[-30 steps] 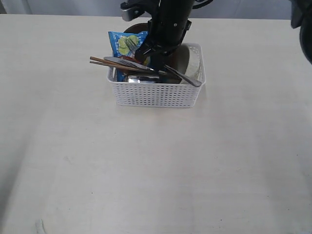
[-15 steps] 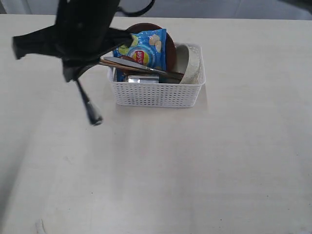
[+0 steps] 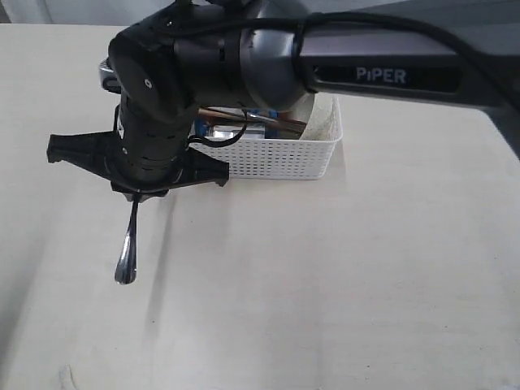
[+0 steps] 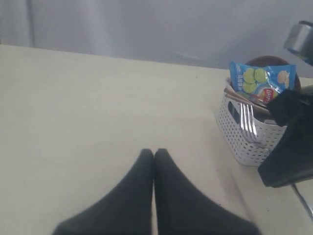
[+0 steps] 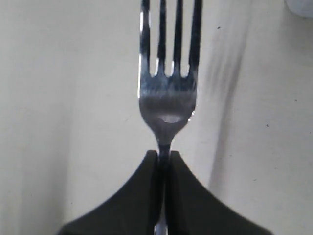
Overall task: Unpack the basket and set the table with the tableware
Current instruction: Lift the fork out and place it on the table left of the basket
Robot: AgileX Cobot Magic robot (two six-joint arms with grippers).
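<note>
- Steel fork (image 5: 167, 98) pinched at the neck by right gripper (image 5: 164, 155); jaws clamped tight on it, tines sticking out past the fingertips.
- Fork out of the basket (image 3: 280, 158), hanging over the table (image 3: 366, 284) just off the basket's left front corner, handle (image 3: 127, 240) pointing down. Cannot tell if the handle end touches the tabletop.
- Right arm (image 3: 244, 65) stretched across above the basket, hiding most of its left half in the exterior view.
- Left gripper (image 4: 154, 152) closed, fingers pressed together, nothing held, well above bare table well apart from the basket.
- Inside the basket: blue chips bag (image 4: 261, 83) standing upright, brown plate (image 4: 266, 61) just behind the bag, pale bowl (image 3: 322, 114) at the basket's right end, more cutlery (image 3: 272, 122) lying across the basket's top. Too hidden to sort the pieces.
</note>
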